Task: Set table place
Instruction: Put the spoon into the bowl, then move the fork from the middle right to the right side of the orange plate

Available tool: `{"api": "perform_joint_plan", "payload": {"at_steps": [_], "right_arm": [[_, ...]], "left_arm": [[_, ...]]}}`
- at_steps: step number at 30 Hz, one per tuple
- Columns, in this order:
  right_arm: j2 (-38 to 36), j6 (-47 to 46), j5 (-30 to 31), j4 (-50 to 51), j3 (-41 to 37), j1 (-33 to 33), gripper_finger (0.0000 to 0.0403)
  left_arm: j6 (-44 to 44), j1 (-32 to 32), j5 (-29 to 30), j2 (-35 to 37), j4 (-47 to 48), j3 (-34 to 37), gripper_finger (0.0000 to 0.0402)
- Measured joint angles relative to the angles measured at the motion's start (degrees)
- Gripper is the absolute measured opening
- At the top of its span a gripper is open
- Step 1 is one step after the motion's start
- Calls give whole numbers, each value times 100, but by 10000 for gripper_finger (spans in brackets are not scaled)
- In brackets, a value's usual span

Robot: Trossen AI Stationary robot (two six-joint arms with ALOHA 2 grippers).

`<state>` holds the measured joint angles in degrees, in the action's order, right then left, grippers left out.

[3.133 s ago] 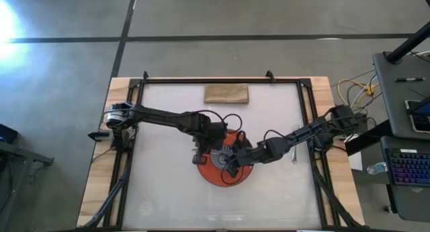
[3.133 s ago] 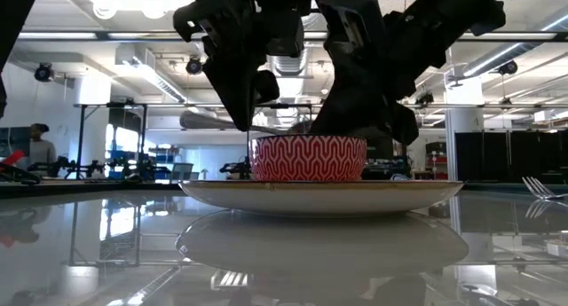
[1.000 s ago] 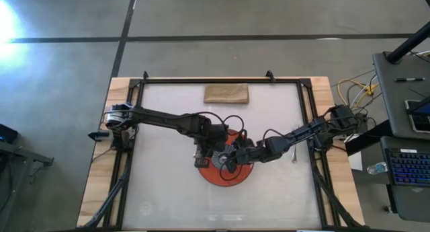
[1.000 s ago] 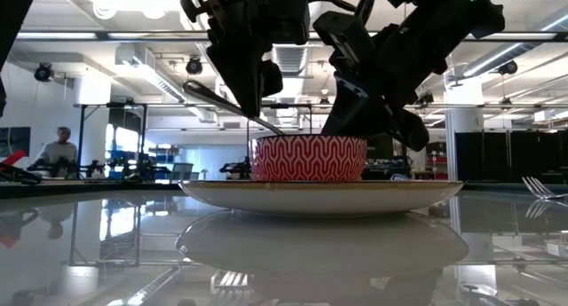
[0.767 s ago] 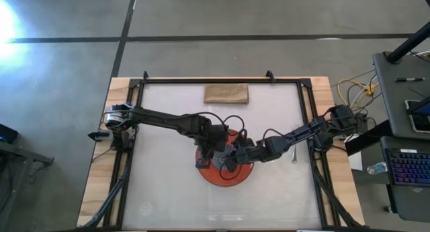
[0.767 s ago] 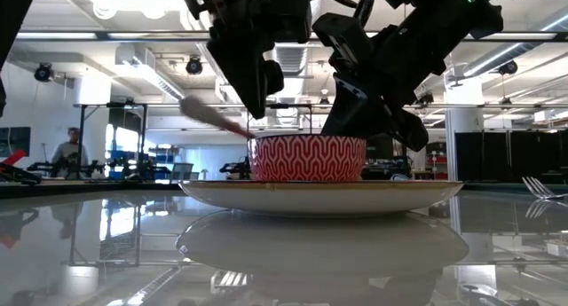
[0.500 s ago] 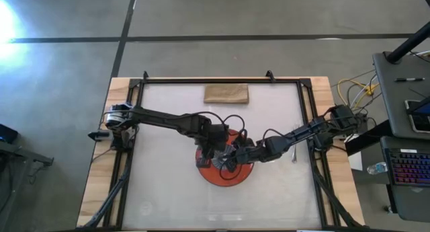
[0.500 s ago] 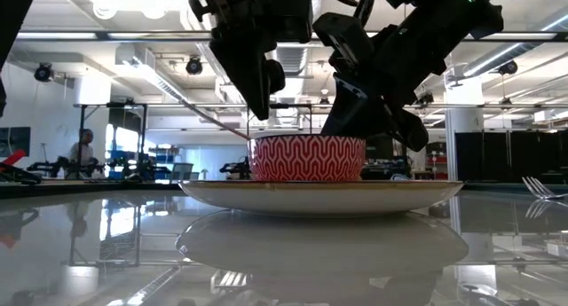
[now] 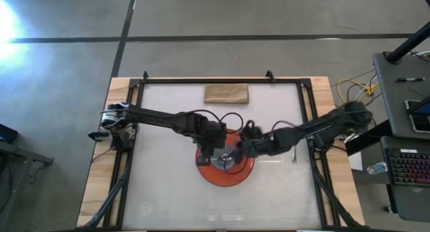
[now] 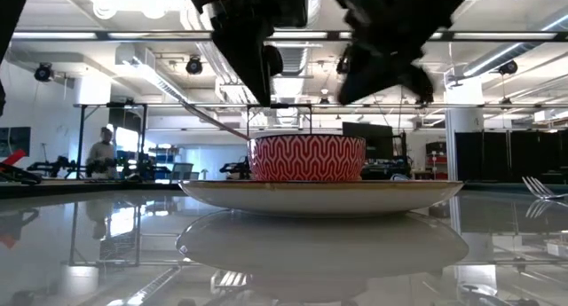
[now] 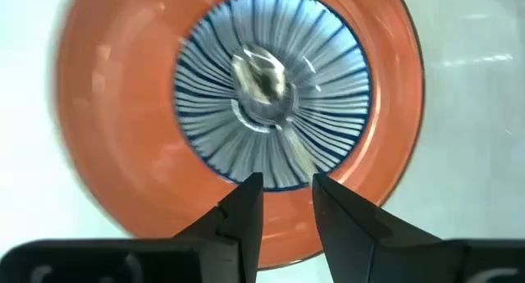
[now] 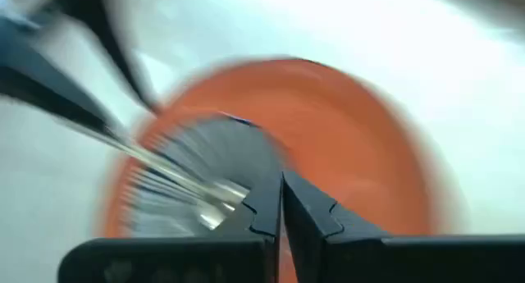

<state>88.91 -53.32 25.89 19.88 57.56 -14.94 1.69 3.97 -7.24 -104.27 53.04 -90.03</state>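
Observation:
A red-and-white patterned bowl [image 10: 307, 158], blue-striped inside [image 11: 271, 94], stands on an orange plate [image 9: 240, 173] on the table's white sheet [image 9: 168, 191]. A metal spoon [image 11: 259, 79] lies in the bowl, its handle [image 10: 216, 120] leaning on the rim and slanting up toward the table's left. My left gripper [image 11: 287, 189] hangs open just above the bowl [image 9: 218, 153], its fingers on either side of the handle without touching it. My right gripper [image 12: 280, 189] is shut and empty, above and right of the bowl [image 9: 242, 147].
A folded tan napkin lies near the table's far edge. A fork [image 9: 293, 153] lies right of the plate by the black frame. People move in the room beyond the table [image 10: 102, 151]. A dark desk with a keyboard [image 9: 406, 168] stands to the right.
The spoon's handle has dropped from up beside my left gripper and now leans on the bowl's left rim. My right gripper has risen from the bowl's right side and moved toward the table's right and far edges. The bowl and plate have stayed put.

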Motion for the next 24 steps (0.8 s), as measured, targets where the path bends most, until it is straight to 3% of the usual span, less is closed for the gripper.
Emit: {"api": "perform_joint_plan", "payload": {"at_steps": [5, 8, 12, 14, 16, 20, 24], "right_arm": [[-763, -1633, -242, 4116, 443, 26, 9], [-1305, -2720, -803, 5496, 45, -22, 10], [-2201, -3518, -1814, 4994, -1128, -41, 35], [-2511, -3925, -1981, 4576, -1654, -42, 56], [-2728, -4233, -1996, 4434, -2026, -34, 82], [-2795, -4561, -1649, 4385, -2036, 142, 124], [-2408, -4897, -1675, 4383, -1986, 311, 130]], "left_arm": [[-246, 22, 336, 409, -62, 121, 91], [-450, 29, 377, 664, -348, 313, 91], [-761, 88, 445, 989, -771, 676, 91], [-971, 129, 473, 1157, -936, 861, 91], [-1165, 177, 504, 1354, -1053, 1072, 91], [-1472, 283, 734, 1693, -1084, 1433, 91], [-1902, 363, 785, 1978, -1153, 1793, 91]]}}
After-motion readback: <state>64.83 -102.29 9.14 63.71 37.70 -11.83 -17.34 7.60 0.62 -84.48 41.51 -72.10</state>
